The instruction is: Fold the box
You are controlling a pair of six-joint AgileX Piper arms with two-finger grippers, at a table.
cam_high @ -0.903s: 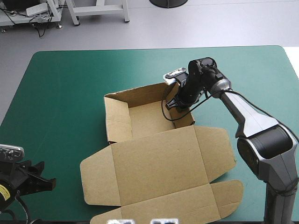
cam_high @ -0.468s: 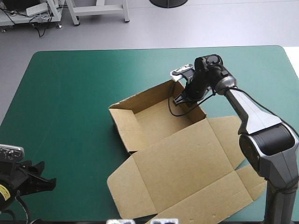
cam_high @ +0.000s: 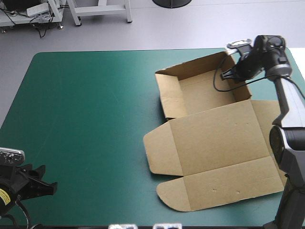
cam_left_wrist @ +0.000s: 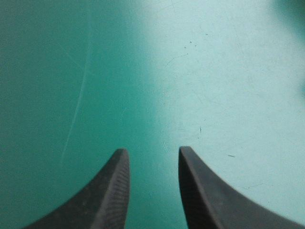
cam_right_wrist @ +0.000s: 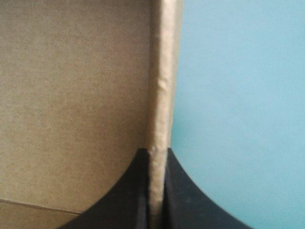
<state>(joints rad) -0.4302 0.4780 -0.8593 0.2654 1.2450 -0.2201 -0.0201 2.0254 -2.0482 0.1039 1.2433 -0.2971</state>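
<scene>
The brown box [cam_high: 214, 143] is an open tray with raised walls at the table's far right, its lid and flaps lying flat toward the near edge. My right gripper [cam_high: 232, 72] is at the tray's far right corner, shut on the box wall [cam_right_wrist: 159, 95], whose edge runs up between the black fingers [cam_right_wrist: 138, 191]. My left gripper [cam_left_wrist: 152, 191] hovers over bare teal-green cover near the table's near left corner [cam_high: 28, 183], far from the box. It is open with nothing between its fingers.
The teal-green table [cam_high: 86, 119] lies bare to the left of the box. The box's lid reaches close to the table's right edge [cam_high: 298, 71] and near edge.
My right gripper has dragged the box from the table's middle toward the far right, the box turning as it went. The left arm has not moved.
</scene>
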